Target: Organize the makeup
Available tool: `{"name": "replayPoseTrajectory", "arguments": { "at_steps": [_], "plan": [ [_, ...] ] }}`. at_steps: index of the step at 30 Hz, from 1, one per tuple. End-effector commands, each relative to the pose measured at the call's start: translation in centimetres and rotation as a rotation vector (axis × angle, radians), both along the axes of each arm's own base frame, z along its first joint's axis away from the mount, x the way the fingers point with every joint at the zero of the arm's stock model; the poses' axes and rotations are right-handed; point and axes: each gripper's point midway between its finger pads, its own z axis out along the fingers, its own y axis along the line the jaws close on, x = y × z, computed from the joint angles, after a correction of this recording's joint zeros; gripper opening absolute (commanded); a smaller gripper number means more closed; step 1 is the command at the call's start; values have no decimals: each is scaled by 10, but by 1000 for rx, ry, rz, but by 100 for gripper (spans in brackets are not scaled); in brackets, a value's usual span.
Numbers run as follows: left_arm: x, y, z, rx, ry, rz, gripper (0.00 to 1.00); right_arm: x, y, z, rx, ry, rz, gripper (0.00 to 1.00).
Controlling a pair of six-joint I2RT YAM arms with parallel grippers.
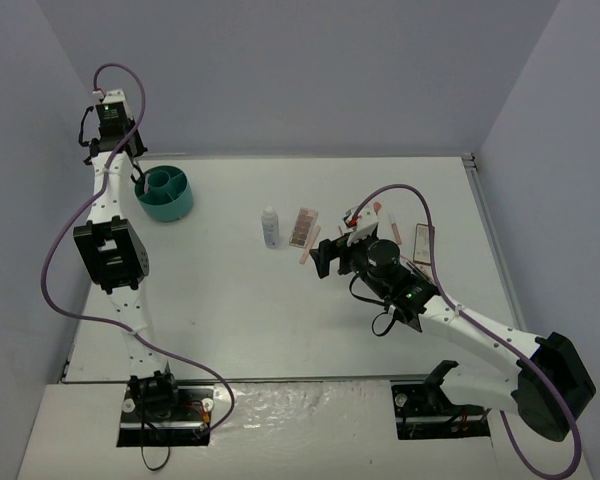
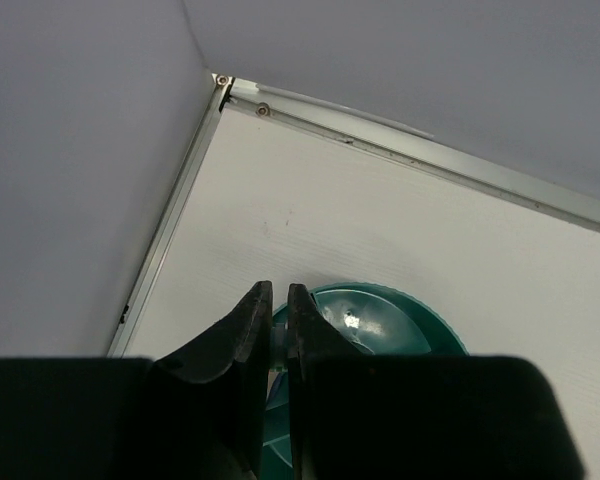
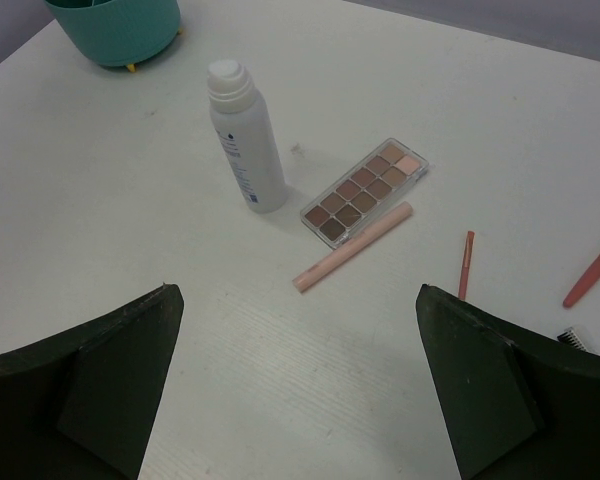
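Note:
A white bottle [image 1: 270,227] [image 3: 246,135] stands mid-table beside a pinkish-brown palette [image 1: 302,227] [image 3: 365,190]. A pale pink stick [image 3: 355,245] lies along the palette's near side. Further right lie a thin red-pink pencil [image 3: 466,265] and an orange-pink stick [image 3: 595,270]. My right gripper [image 1: 328,255] [image 3: 297,290] hangs open above the table just short of the pink stick, holding nothing. My left gripper [image 1: 138,182] [image 2: 279,300] is shut at the left rim of the teal tub [image 1: 164,192] [image 2: 400,320]. A pale sliver shows in its narrow gap; I cannot tell what it is.
More makeup lies right of my right arm: a pink flat piece [image 1: 421,240] and thin sticks [image 1: 392,222]. A small black-and-white thing [image 3: 572,338] shows at the right finger. The table's back rail [image 2: 430,160] and left wall stand close behind the tub.

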Motion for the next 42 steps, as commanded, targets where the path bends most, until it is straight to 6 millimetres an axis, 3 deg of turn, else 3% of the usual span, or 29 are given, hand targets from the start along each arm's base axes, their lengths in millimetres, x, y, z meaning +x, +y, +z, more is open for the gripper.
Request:
{"name": "replayPoseTrajectory", "arguments": {
  "at_steps": [1,9,13,17,24,31,33,35,37,40,42],
  "plan": [
    [2,5,47,49,-90,-14,0,10,1,21,51,-62,-23,100],
    [0,8,26,54,-23,-12,9,9,-2,22,46,-55,-31,100],
    [-5,9,28,53,-16,-7,28,8,-7,23,45,-45,-51,100],
    [-13,6,45,43,-38,-5,45,6,-14,17,38,-8,-91,100],
    [-45,-9,119,1,-170,8,67,6,-34,5,11,54,-196,100],
    [-110,-69,206,-124,-375,-87,82,10,-61,-6,4,128,-323,99],
    [-132,-92,216,-143,-392,-126,85,11,-64,-11,7,151,-337,99],
    [-145,-117,207,-163,-372,-167,88,13,-66,-18,11,181,-353,98],
    [-168,-134,216,-178,-387,-199,90,17,-67,-25,11,212,-374,97],
    [-198,-177,206,-210,-338,-312,93,24,-72,-34,9,249,-416,97],
    [-218,-189,192,-220,-289,-345,94,31,-81,-39,22,269,-451,97]
  ]
}}
